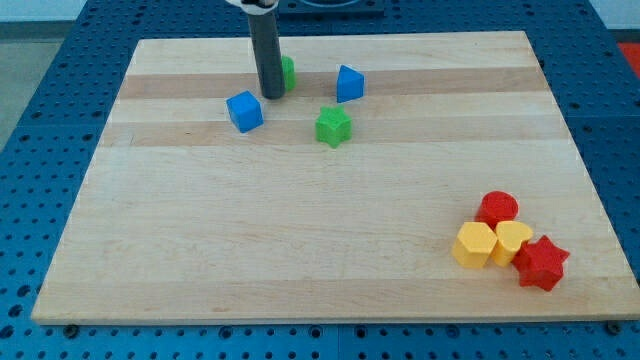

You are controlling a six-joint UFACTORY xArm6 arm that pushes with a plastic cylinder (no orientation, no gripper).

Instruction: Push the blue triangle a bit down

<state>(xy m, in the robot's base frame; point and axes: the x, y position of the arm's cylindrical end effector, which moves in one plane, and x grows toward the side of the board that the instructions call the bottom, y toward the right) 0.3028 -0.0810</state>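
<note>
You see a pale wooden table [330,230] set on a blue perforated base [40,90]. The blue triangle block [349,83] sits near the view's top, right of centre, clear of its neighbours. My tip [271,96] is on the board well to its left, in front of a green block [287,72] that the rod partly hides, so you cannot tell its shape. A blue cube [244,111] lies just left of the tip and lower; a green star-like block [333,126] lies below the triangle. At the view's lower right, a red round block [498,208], a yellow hexagonal block, a yellow heart block and a red star block [542,263] are clustered. No jaws exist here; the rod ends plain.
</note>
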